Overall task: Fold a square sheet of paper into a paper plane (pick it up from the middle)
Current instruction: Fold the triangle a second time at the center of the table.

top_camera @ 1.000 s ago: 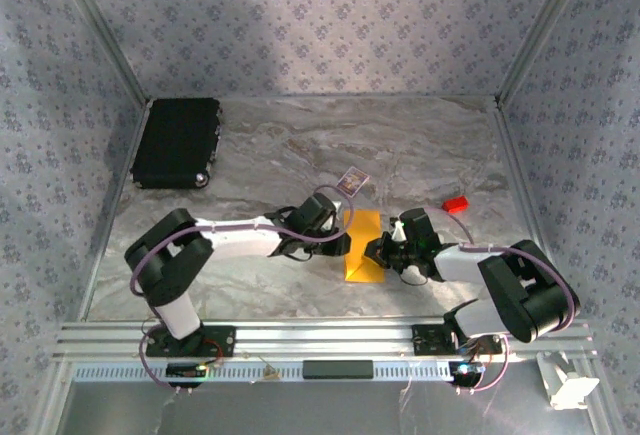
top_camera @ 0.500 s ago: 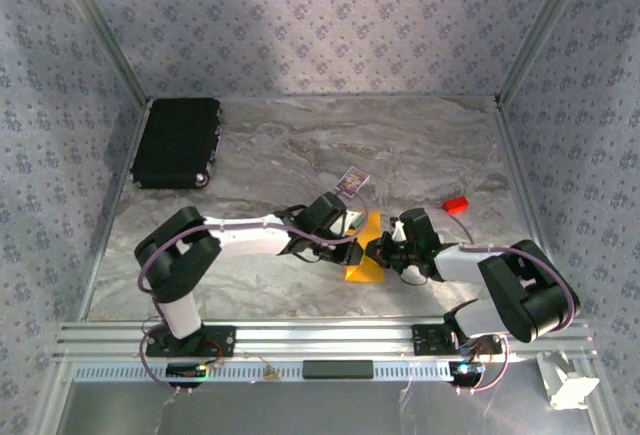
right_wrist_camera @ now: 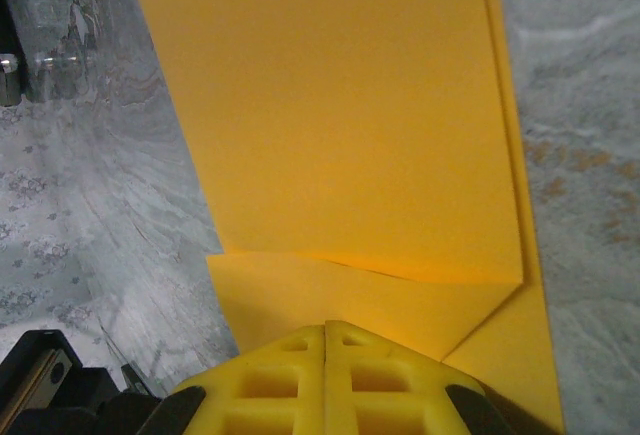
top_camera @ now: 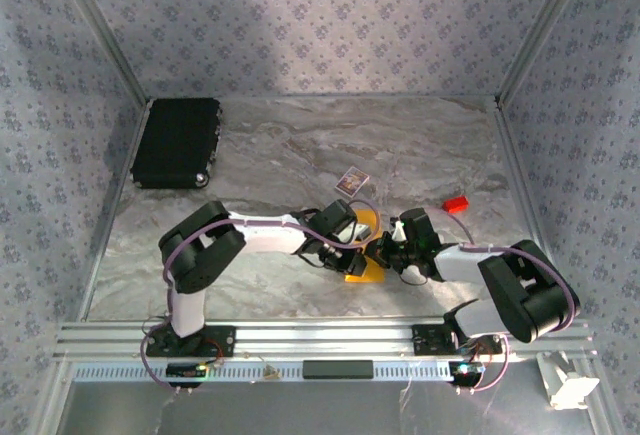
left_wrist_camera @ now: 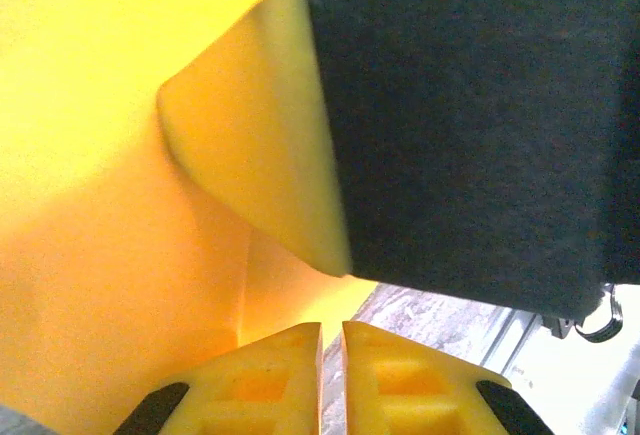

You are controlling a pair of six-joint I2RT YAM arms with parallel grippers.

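The square sheet of paper [top_camera: 363,273], orange-yellow and folded into a narrow strip, lies in the middle of the table between both grippers. My left gripper [top_camera: 357,245] is over its near part, and there the paper [left_wrist_camera: 100,205] stands up close beside the fingers. The left gripper [left_wrist_camera: 332,327] is closed to a thin slit on this raised flap. My right gripper [top_camera: 384,252] is shut, its tips [right_wrist_camera: 326,327] resting on the near end of the flat paper [right_wrist_camera: 340,135], where a diagonal fold shows. Its black body [left_wrist_camera: 470,125] looms in the left wrist view.
A black case [top_camera: 177,142] lies at the back left. A small patterned card [top_camera: 351,180] sits just behind the paper and a red block [top_camera: 456,204] lies to the right. Patterned walls enclose the marble table [top_camera: 250,285].
My left gripper has moved right onto the paper and closed. The far part of the paper has come up off the table. The right arm has stayed put.
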